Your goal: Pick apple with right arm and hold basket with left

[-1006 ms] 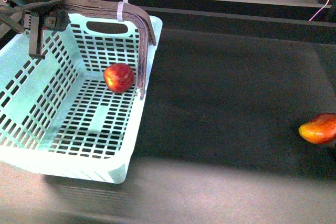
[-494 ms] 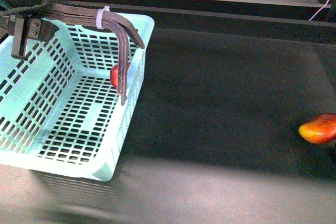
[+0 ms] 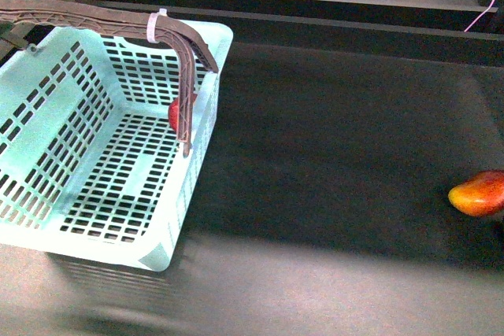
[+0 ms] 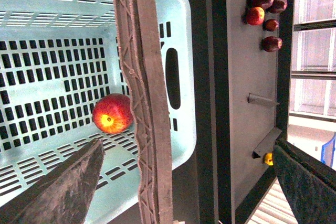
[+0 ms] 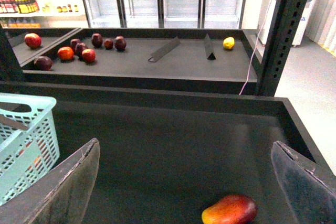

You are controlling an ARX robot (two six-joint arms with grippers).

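The pale aqua slotted plastic basket (image 3: 118,251) has slid toward 9 o'clock. The round red apple (image 3: 175,113) has rolled to its 2 o'clock wall, behind the brown latticed handle (image 3: 187,92). Left gripper (image 4: 189,145): released, straddling the handle (not clamped). Right gripper (image 5: 185,144): spread, empty. Judged: the hold is unsecured.

Basket (image 3: 102,248) and orange-red fruit (image 3: 477,193) on dark table (image 3: 339,131)

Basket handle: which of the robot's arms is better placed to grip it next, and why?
Left. The left tool is open, with the brown handle of the basket showing between its fingers. The right tool, also open, hangs near the orange-red fruit, away from the basket.
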